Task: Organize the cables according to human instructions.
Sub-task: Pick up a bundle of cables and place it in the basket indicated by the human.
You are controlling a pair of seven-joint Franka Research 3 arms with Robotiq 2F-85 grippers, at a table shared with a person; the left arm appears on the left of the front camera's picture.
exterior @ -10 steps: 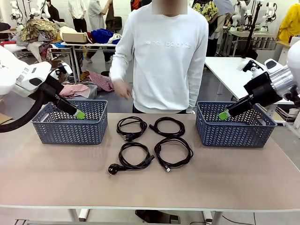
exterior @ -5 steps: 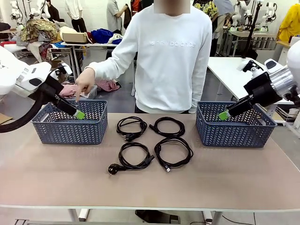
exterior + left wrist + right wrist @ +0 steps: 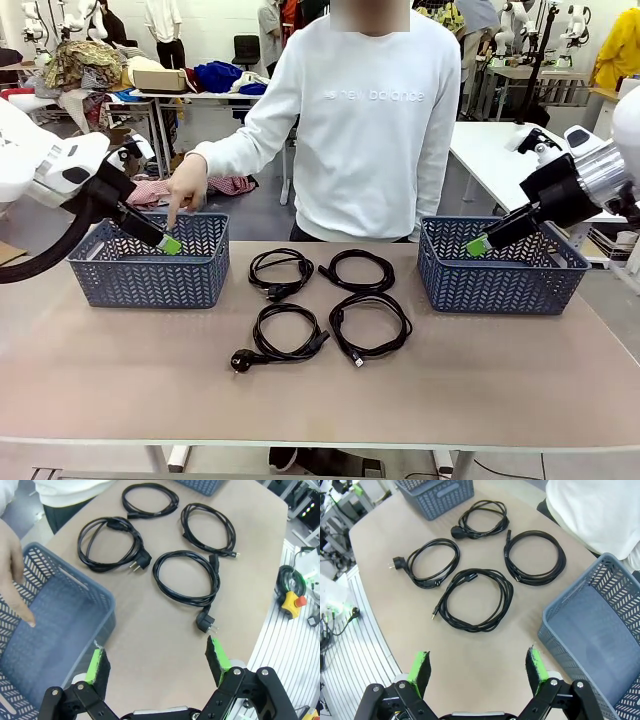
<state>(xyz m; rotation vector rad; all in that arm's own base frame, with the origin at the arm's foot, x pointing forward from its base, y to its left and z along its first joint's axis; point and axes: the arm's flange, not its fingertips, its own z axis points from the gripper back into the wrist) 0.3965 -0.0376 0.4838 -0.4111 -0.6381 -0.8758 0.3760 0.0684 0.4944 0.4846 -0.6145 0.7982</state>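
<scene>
The left gripper (image 3: 156,656) hovers above the right end of the left basket (image 3: 150,275), its green-padded jaws spread wide with nothing between them. The right gripper (image 3: 478,664) hangs over the left end of the right basket (image 3: 500,285), its jaws just as wide and holding nothing. Both baskets are blue-grey lattice bins standing on the table (image 3: 450,395), one at each side, well apart from each other.

The four cables lie between the baskets at the middle of the table, laid out two by two, each a loose round coil, none touched by a gripper. The far-left cable (image 3: 281,290) and the far-right cable (image 3: 357,289) sit side by side near the far edge. The near-left cable (image 3: 300,352) lies just in front of them, its round plug stretched out to the left on the tabletop. The near-right cable (image 3: 372,349) lies beside it, a small plug pointing toward the near edge.

A person in a white sweatshirt stands at the far side. The person's hand (image 3: 185,185) reaches over the left basket with the index finger pointing down into it, close beside the left gripper's green pad
</scene>
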